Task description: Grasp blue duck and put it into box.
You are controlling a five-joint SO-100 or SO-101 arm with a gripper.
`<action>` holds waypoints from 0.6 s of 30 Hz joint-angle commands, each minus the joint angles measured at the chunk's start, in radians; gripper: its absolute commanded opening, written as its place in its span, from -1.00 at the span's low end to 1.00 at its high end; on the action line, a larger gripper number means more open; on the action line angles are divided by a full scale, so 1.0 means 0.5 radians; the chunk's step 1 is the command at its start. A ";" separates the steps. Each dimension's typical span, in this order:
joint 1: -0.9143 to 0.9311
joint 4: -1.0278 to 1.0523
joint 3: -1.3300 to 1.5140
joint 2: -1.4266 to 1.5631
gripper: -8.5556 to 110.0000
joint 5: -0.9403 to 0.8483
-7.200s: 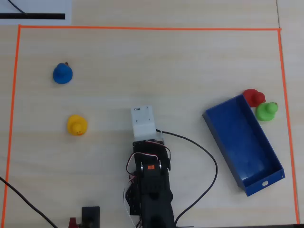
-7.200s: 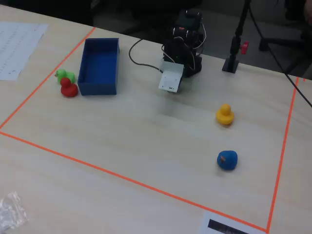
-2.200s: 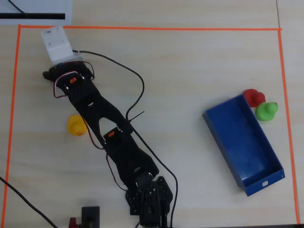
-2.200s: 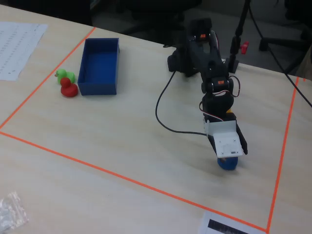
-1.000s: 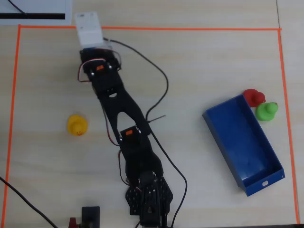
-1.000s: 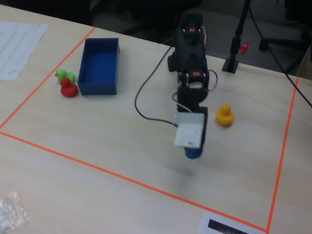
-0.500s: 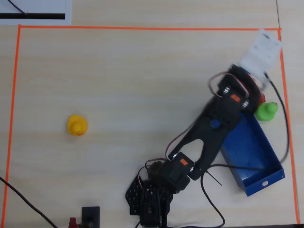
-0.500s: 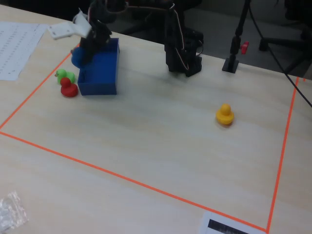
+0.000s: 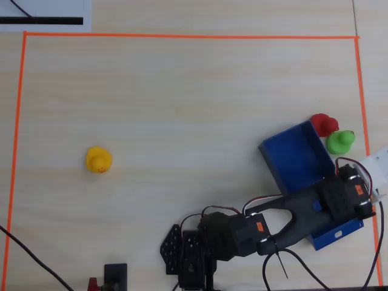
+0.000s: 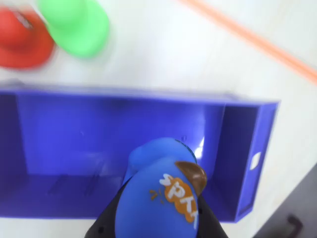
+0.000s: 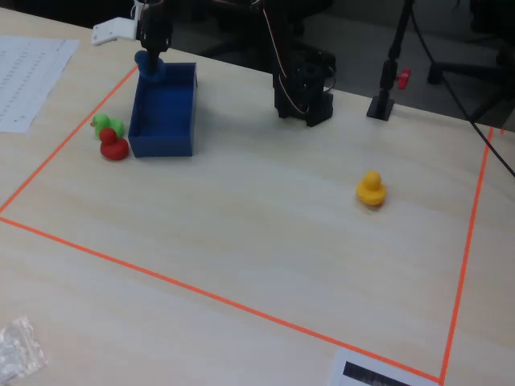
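The blue duck (image 10: 166, 198) fills the bottom of the wrist view, pinched between the dark jaws of the gripper (image 10: 158, 225), which press against its sides. It hangs above the box (image 10: 99, 148), over the end with the small white mark on its short wall. In the fixed view the duck (image 11: 150, 64) shows as a blue blob at the far short end of the box (image 11: 161, 143), just above the rim. So the grasp and the carry look done; what is left, as I judge it, is to let go so the duck drops inside, and then to pull the arm clear

Beyond the box's long far wall in the wrist view sit the green duck (image 10: 77, 25) and the red duck (image 10: 22, 42), blurred and touching or nearly so, on the tabletop outside the box. The yellow duck (image 9: 98, 160) stands well apart, toward the left edge of the taped area in the overhead view

Much stays hidden. In the overhead view the arm covers the near end of the box (image 9: 294, 157) and only a small patch of the blue duck can be seen. The fingertips themselves are cut off by the wrist view's lower edge. How high the duck hangs above the box floor is hard to tell
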 commanded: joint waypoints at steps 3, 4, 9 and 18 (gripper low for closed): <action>0.092 -0.500 0.497 0.169 -0.85 -0.120; 0.104 -0.623 0.601 0.175 -0.85 -0.150; 0.120 -0.917 0.859 0.184 -0.85 -0.233; 0.092 -0.887 0.859 0.221 -0.50 -0.273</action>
